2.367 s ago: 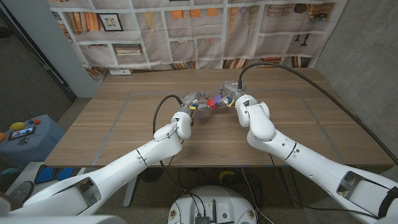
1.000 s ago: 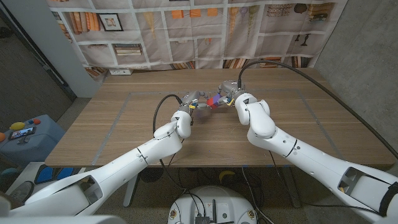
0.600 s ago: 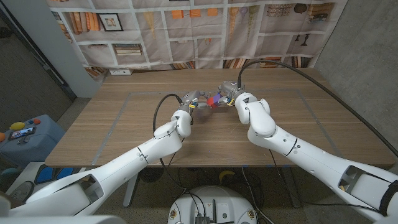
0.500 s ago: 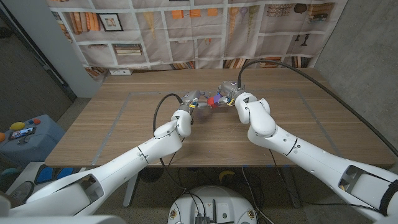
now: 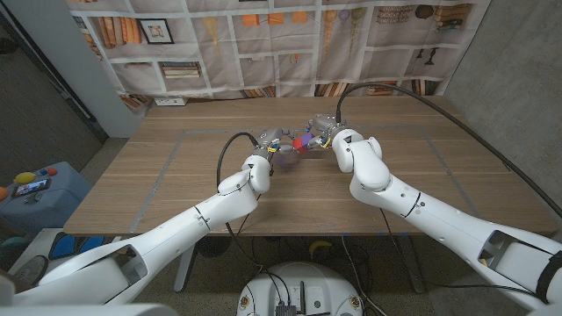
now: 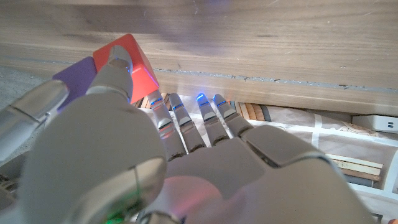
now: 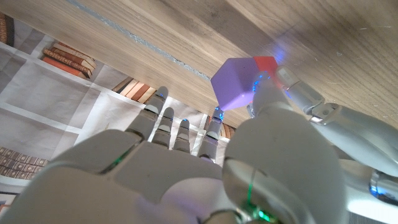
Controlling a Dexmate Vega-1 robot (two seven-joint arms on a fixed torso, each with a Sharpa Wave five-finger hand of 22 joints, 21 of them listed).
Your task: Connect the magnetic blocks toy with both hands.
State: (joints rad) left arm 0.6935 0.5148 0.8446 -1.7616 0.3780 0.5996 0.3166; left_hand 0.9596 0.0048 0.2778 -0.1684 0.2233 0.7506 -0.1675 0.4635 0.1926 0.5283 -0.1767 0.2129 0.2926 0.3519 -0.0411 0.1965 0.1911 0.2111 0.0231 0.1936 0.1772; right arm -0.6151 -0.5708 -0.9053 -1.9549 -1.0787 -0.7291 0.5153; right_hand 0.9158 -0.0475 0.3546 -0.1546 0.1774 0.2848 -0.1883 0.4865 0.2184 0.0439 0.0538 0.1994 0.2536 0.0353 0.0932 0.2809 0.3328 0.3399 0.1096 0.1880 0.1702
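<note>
The red block (image 6: 127, 62) and purple block (image 7: 236, 84) sit side by side above the table (image 5: 176, 175). The left hand (image 5: 274, 140) pinches red, the right hand (image 5: 323, 130) is letting go of purple. They look light, hard and smooth; hold the flat sides.

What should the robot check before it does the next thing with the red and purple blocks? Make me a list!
1. Red block is held by the left hand: ok, a finger presses on it.
2. Purple block is held by the right hand: no, the hand is letting go of it.
3. The two blocks are touching side by side: ok in both wrist views.
4. The magnets have really snapped together: cannot tell.
5. Blocks are lifted off the wooden table: ok, they are held above it.
6. No other blocks left to join: ok, no others are on the table.
</note>
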